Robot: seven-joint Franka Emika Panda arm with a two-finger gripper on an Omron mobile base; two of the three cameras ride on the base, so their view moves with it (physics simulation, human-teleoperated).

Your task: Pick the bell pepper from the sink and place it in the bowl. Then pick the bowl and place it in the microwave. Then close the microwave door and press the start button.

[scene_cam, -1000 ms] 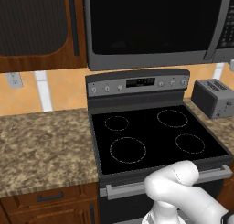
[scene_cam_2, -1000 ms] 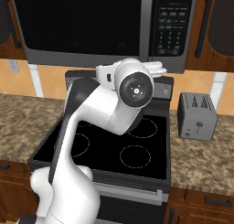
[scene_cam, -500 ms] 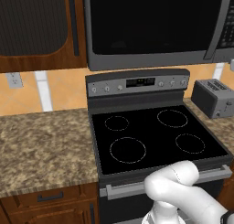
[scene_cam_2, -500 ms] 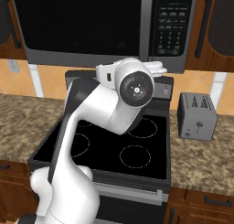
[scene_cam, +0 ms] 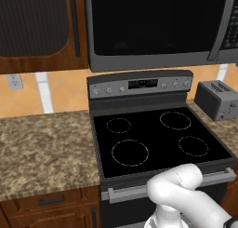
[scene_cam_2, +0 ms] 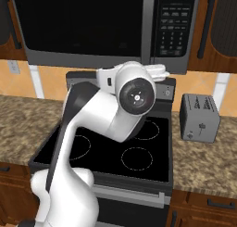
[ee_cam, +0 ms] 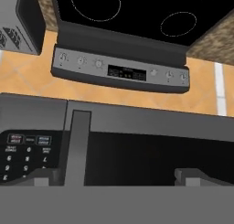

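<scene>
My gripper [ee_cam: 119,176] is spread wide with nothing between its fingertips [ee_cam: 45,176], raised in front of the microwave [scene_cam_2: 99,29]. In the hand view the scene appears upside down. The microwave door [scene_cam: 155,24] is closed flat against the front, its dark glass facing me, with the button panel [scene_cam_2: 172,24] at its right end. Below it sits the black stove [scene_cam: 158,136] with four ringed burners, and the grey toaster [scene_cam_2: 200,118] stands on the speckled counter [scene_cam: 44,148] just to the right of the stove.
</scene>
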